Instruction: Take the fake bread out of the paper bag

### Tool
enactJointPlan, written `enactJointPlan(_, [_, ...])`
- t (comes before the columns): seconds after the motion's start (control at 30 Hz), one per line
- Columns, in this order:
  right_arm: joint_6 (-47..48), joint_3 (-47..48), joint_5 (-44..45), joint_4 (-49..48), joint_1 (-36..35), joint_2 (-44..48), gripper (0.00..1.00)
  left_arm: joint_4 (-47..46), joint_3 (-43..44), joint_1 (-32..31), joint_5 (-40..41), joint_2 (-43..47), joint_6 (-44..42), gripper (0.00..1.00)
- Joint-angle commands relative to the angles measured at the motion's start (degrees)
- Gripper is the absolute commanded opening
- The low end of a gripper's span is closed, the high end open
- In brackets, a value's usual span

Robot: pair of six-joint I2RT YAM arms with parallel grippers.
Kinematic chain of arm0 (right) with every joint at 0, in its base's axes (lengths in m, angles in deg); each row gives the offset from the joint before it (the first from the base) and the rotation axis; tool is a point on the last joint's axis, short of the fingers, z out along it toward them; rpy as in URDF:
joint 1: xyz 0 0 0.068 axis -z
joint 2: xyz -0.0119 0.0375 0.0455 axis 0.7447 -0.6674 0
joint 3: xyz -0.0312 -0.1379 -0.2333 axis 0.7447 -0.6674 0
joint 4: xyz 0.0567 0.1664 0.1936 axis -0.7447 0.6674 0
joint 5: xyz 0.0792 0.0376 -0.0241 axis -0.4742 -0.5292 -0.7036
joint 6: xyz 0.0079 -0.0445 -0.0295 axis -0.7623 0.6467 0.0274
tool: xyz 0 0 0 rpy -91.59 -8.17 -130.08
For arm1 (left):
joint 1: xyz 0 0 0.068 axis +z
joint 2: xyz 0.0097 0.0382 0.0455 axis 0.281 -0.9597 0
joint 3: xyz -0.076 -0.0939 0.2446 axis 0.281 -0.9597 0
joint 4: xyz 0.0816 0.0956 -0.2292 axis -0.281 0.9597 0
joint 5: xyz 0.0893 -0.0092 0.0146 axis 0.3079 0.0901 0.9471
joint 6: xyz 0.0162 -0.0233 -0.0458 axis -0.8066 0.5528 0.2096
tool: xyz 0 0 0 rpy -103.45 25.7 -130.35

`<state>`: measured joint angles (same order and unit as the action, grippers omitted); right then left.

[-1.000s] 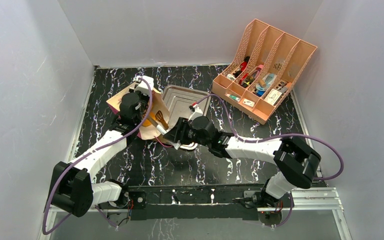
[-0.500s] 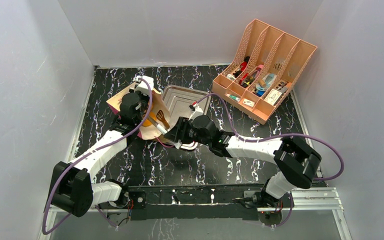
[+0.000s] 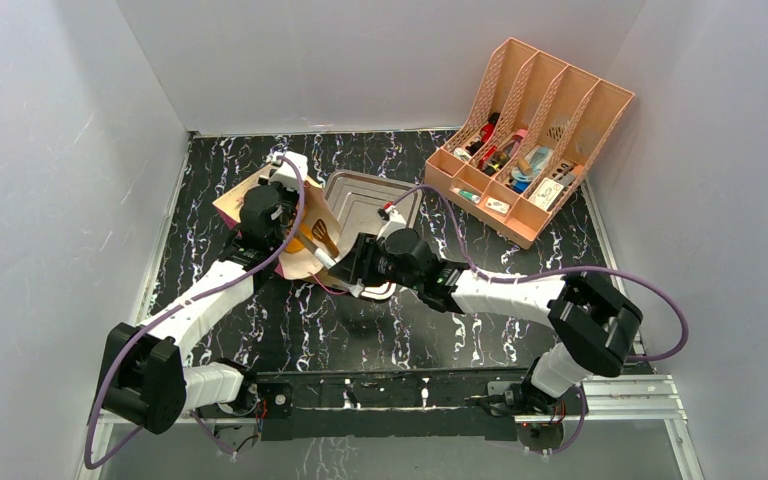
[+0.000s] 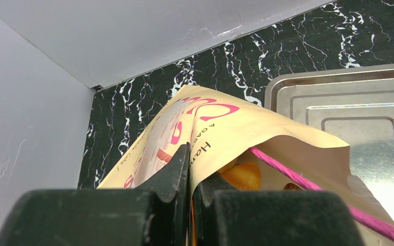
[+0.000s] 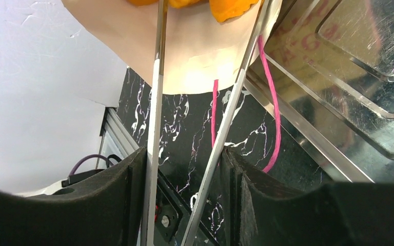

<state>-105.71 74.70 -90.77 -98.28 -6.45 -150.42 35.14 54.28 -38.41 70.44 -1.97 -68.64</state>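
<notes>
The paper bag [image 3: 232,203] lies tipped on the table with its mouth toward the tray. My left gripper [image 3: 282,215] is shut on the bag's upper rim [image 4: 225,123], one finger outside and one inside. Golden fake bread [image 4: 243,174] shows inside the mouth. My right gripper [image 3: 352,268] is shut on a pair of metal tongs [image 5: 156,102]. Their two arms run between my fingers up into the bag mouth [image 5: 200,56]. An orange piece of fake bread [image 5: 231,7] sits at the tong tips.
A steel tray [image 3: 370,195] lies right of the bag, partly under my right wrist. A peach file rack [image 3: 530,130] with small items stands at the back right. Pink cord handles [image 5: 274,102] trail from the bag onto the black marble table. White walls enclose the space.
My right gripper and the tongs have edged slightly right. The left gripper and the bag have not moved.
</notes>
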Motion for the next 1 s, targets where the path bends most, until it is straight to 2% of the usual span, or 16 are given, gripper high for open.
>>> enactJointPlan(0.0, [1.67, 1.49, 1.13, -2.36, 0.18, 5.55, 0.02, -1.19, -0.65, -0.15, 1.18, 0.70, 0.55, 0.00])
enactJointPlan(0.23, [-0.18, -0.12, -1.16, -4.25, 0.18, 9.10, 0.01, -0.83, -0.48, -0.16, 1.21, 0.76, 0.72, 0.00])
enactJointPlan(0.3, [-2.02, -0.88, -2.97, -7.15, 0.10, 9.07, 0.09, -0.64, -0.33, -0.15, 1.39, 0.77, 0.87, 0.00])
enactJointPlan(0.43, [-2.66, -0.21, -3.78, -8.57, -1.19, 5.84, 0.20, 0.22, 0.20, -0.15, 1.26, 1.01, 2.00, 0.00])
enactJointPlan(0.6, [3.06, 2.07, -0.09, -7.88, -3.74, -0.37, 0.21, 2.67, 0.93, -0.16, -0.37, 1.37, 4.09, 0.00])
enactJointPlan(0.97, [5.68, -1.35, 1.48, -17.12, -4.30, -7.79, 0.27, 4.16, -0.32, -1.53, -2.34, 1.00, 4.01, 0.00])
